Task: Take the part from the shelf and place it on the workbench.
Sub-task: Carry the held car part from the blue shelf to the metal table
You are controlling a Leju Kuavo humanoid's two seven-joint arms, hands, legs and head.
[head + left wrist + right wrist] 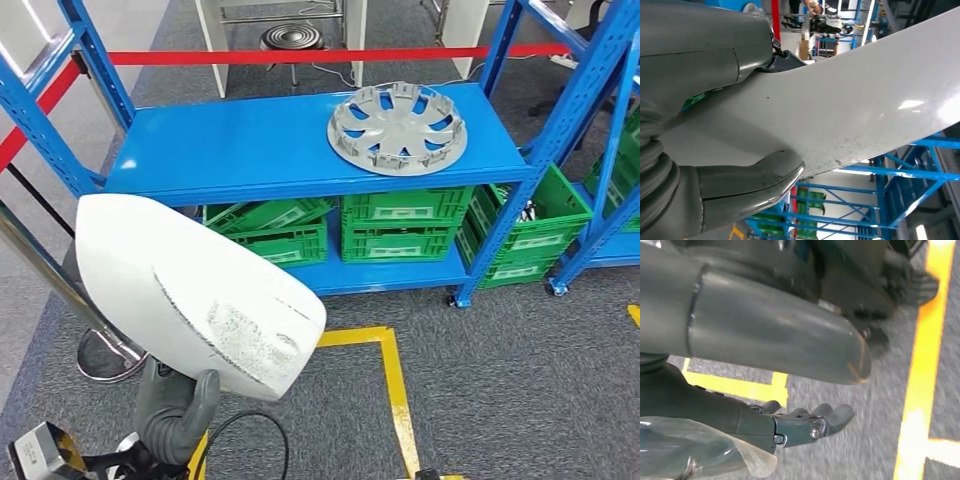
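1. The left robot hand [175, 412] is low in the head view, at about 7 o'clock. It holds a big white part [198, 292] and lifts it up in front of the shelf [249, 150].
2. In the left wrist view, the thick grey thumb [753, 182] presses on one face of the part [851, 105]. The rest of the left robot hand [704, 47] lies on the other face. The part is clamped between them.
3. The part is smooth and curved, like a shell. It has a rough, scratched patch near its lower edge, at about 5 o'clock on the part.
4. The part is off the shelf. It touches nothing but the robot hand.
5. A grey wheel cover [397, 127] lies flat on the blue shelf, at about 1 o'clock in the head view. It is well apart from the part.
6. Green crates [396, 224] sit on the lower shelf board, under the wheel cover.
7. A red tape [324, 55] runs across behind the shelf, at 12 o'clock.
8. Yellow lines [396, 385] mark the grey floor near 6 o'clock.
9. The right robot hand [806, 422] hangs over the floor [881, 405] in its wrist view. Its fingers [828, 415] are stretched out, apart from the thumb [776, 335], and they hold nothing.
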